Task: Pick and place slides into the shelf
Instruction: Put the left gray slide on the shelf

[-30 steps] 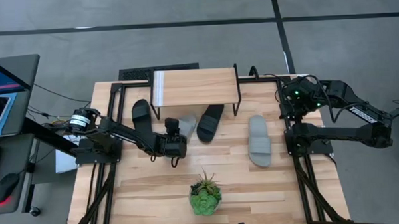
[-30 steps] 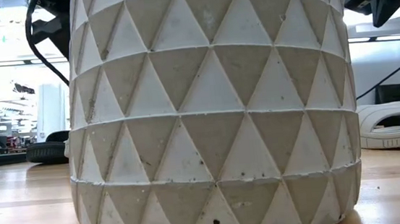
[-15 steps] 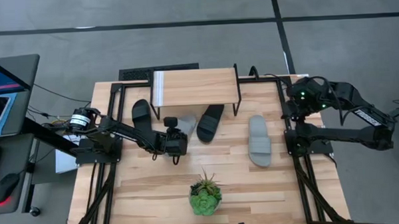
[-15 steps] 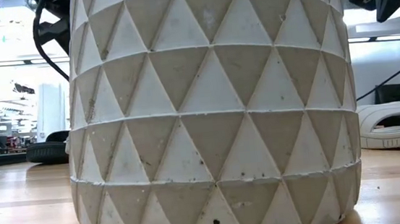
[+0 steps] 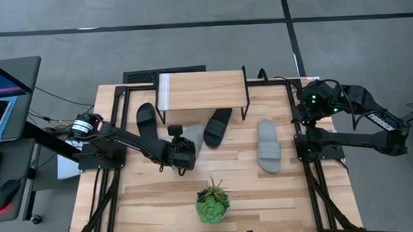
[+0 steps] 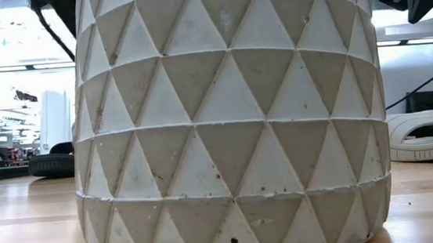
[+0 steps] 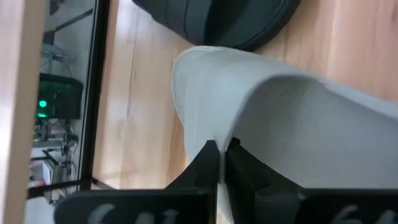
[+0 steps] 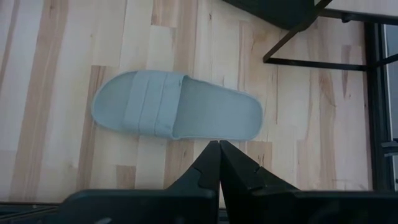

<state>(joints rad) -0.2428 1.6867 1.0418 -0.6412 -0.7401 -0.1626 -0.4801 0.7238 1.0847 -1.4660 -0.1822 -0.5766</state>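
Your left gripper (image 7: 219, 163) is pinching the edge of a grey slide (image 7: 292, 118) just in front of the shelf (image 5: 202, 90). Next, lift and carry it into the shelf. Your right gripper (image 8: 219, 163) waits, pressed together.

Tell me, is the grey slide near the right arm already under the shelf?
No, that grey slide lies on the open table, beside the shelf.

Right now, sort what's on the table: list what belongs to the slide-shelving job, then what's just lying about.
Job:
- grey slide, pinched by the left gripper
- grey slide lying free
- black slide at the shelf's front
- black slide at its left end
- shelf

Lying about:
- potted plant
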